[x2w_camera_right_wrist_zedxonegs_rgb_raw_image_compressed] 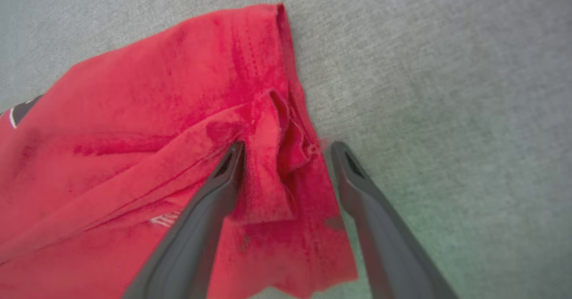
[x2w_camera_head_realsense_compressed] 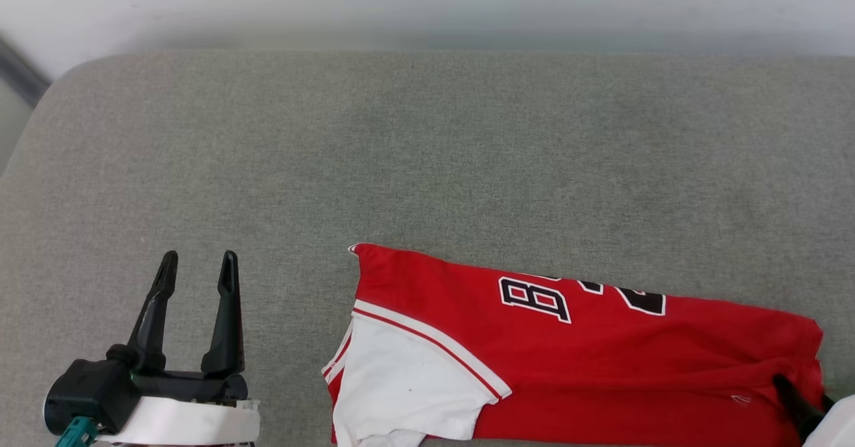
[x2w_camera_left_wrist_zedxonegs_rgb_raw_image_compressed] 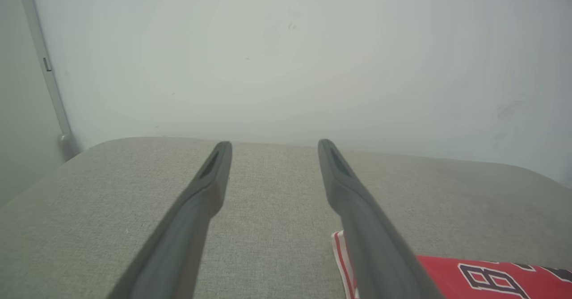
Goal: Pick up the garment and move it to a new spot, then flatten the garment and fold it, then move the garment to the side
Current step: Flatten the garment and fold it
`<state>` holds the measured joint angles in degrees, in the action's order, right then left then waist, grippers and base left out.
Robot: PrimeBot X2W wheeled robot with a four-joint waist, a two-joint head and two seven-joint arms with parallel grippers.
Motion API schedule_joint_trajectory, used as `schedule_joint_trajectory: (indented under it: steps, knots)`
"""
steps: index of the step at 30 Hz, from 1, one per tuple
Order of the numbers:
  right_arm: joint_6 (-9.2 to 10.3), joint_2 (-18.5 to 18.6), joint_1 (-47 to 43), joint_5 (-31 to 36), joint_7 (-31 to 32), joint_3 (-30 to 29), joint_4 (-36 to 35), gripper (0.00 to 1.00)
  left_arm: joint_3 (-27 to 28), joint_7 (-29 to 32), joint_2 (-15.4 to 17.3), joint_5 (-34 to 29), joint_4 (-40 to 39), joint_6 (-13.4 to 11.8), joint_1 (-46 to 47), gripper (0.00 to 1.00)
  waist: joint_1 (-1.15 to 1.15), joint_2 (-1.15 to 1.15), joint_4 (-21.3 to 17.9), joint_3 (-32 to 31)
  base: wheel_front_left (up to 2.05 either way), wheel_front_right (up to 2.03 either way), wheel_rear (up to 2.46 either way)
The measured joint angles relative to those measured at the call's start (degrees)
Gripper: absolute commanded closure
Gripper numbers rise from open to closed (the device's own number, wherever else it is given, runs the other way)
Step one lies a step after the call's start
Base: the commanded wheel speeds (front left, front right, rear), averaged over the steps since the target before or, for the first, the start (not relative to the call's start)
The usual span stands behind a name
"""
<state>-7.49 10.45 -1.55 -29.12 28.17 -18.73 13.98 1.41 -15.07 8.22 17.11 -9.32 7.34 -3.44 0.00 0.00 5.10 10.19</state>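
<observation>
The jersey (x2w_camera_head_realsense_compressed: 601, 367) lay at the near edge of the grey cushion (x2w_camera_head_realsense_compressed: 427, 153), low and right of centre in the head view. It was already folded into a long band. Its long axis ran left to right, with the white sleeve at the left end and the red hem at the right.

The right claw (x2w_camera_right_wrist_zedxonegs_rgb_raw_image_compressed: 288, 145) was right at that hem end. It was open a fair way and had hold of nothing. One finger (x2w_camera_right_wrist_zedxonegs_rgb_raw_image_compressed: 214, 187) pressed on the cloth, the other sat on bare cushion just past the edge, and a bunched ridge of fabric stood between them.

The left claw (x2w_camera_head_realsense_compressed: 200, 256) was also spread open and empty. It sat well apart to the left of the sleeve end, pointing away across the cushion.

So we figured the right arm was clearly the nearer one. Closing on that ridge would let it drag the band along its own length. The far sleeve end had nothing on it though, so it could easily trail or unfold.
</observation>
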Motion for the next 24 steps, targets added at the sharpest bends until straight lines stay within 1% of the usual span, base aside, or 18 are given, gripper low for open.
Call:
schedule_joint_trajectory:
  steps: [8,9,10,11,15,18,22,24]
  knots:
    - [0.45,1.96,1.57,-0.93,-1.74,4.25,2.54,0.00,-0.75,0.00,0.25,0.70,0.26,0.04,0.92,0.00,-0.01,0.00,0.94,1.98,0.00,0.00,0.00]
    - [0.46,2.24,1.60,-0.64,-2.09,4.98,2.78,0.24,-0.91,0.00,0.35,0.70,0.41,0.04,1.05,0.00,-0.01,0.00,0.95,2.10,0.00,0.00,0.00]
    - [0.51,2.50,1.66,-0.38,-2.69,5.71,3.03,0.72,-1.12,0.00,0.49,0.69,0.56,0.04,1.15,0.00,-0.01,0.00,0.91,2.13,0.00,0.00,0.00]
    - [0.53,2.60,1.74,-0.16,-3.35,6.21,3.36,1.00,-1.19,0.00,0.60,0.67,0.69,0.04,1.23,0.00,-0.01,0.00,0.85,2.08,0.00,0.00,0.00]
    - [0.38,2.08,2.86,-0.29,-5.53,8.06,4.77,1.00,-1.03,0.00,0.68,0.54,1.12,0.04,1.32,0.00,0.00,0.00,0.36,1.37,0.00,0.00,0.00]
    - [-0.01,2.26,2.95,-0.20,-7.10,7.95,5.59,1.00,-1.58,0.00,1.00,0.65,1.38,0.05,1.27,0.00,0.00,0.00,-0.22,0.62,0.00,0.00,0.00]
    - [-0.15,3.20,3.12,-0.12,-8.40,6.39,6.13,1.00,-1.65,0.00,1.09,1.00,1.37,0.04,1.12,0.00,0.01,0.00,-1.10,-0.32,0.00,0.00,0.00]
    - [-0.14,4.50,3.28,0.00,-8.91,4.60,6.39,1.00,-1.54,0.00,1.05,1.25,1.34,0.05,0.81,0.00,0.01,0.00,-1.53,-0.74,0.00,0.00,0.00]
